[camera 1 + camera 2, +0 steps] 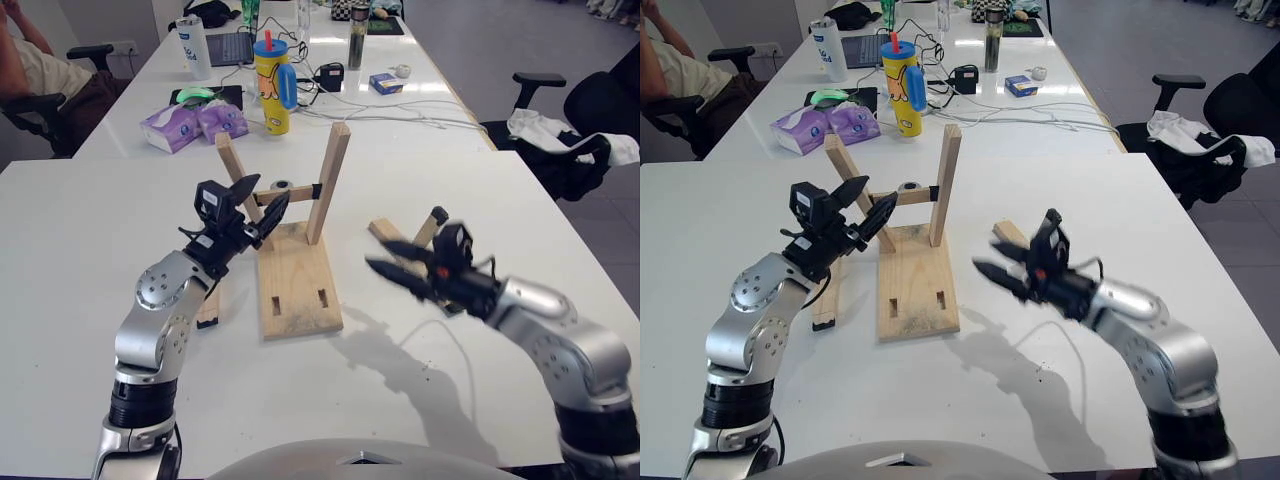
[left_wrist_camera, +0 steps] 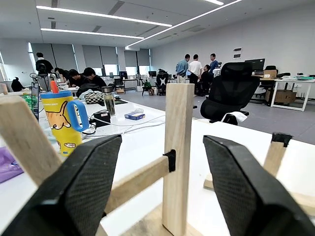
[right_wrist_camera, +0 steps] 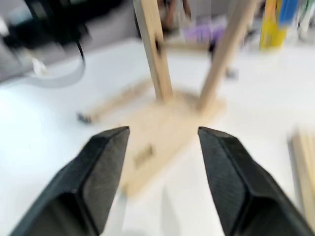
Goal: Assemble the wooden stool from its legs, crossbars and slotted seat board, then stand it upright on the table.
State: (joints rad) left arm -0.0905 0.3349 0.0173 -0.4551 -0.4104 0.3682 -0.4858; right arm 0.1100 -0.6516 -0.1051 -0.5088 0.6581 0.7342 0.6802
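The slotted seat board (image 1: 298, 285) lies flat mid-table. Two legs rise from its far end: a leaning left leg (image 1: 231, 163) and a straighter right leg (image 1: 331, 180), joined by a crossbar (image 1: 287, 193). My left gripper (image 1: 262, 200) is open just in front of the crossbar, between the two legs; the left wrist view has the right leg (image 2: 178, 157) between its pads (image 2: 74, 191). My right gripper (image 1: 378, 254) hovers open to the right of the board, pointing at it (image 3: 157, 132). A loose leg with a crossbar fitted into it lies behind it. One more loose leg (image 1: 210, 306) lies left of the board.
The adjoining table behind holds a yellow cup (image 1: 272, 85), tissue packs (image 1: 195, 122), a laptop, bottles and cables. An office chair (image 1: 570, 140) with clothing on it stands off the table's right edge. Bare table surface lies in front of the board.
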